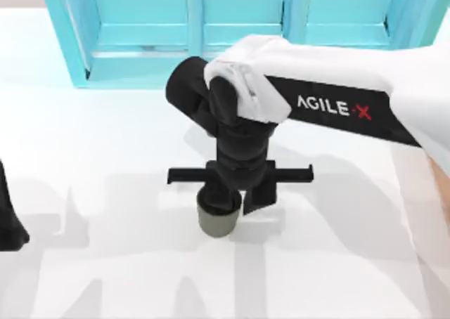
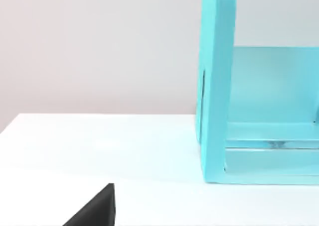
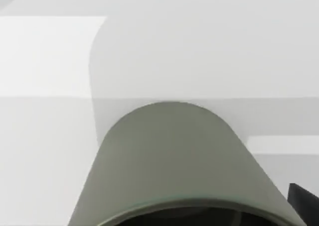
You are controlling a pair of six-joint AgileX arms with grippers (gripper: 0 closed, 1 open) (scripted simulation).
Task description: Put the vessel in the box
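Our right gripper (image 1: 238,201) sits over the cup (image 1: 216,220), fingers around its rim, at the counter's (image 1: 105,164) centre; we cannot tell if it grips. Shelf (image 1: 140,31) at 12 o'clock; left arm (image 1: 8,220) parked at 9.

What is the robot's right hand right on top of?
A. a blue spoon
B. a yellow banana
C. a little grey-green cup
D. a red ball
C. In the top view the right gripper sits over the rim of the small olive-grey cup on the white table, and the right wrist view has the same cup close beneath it.
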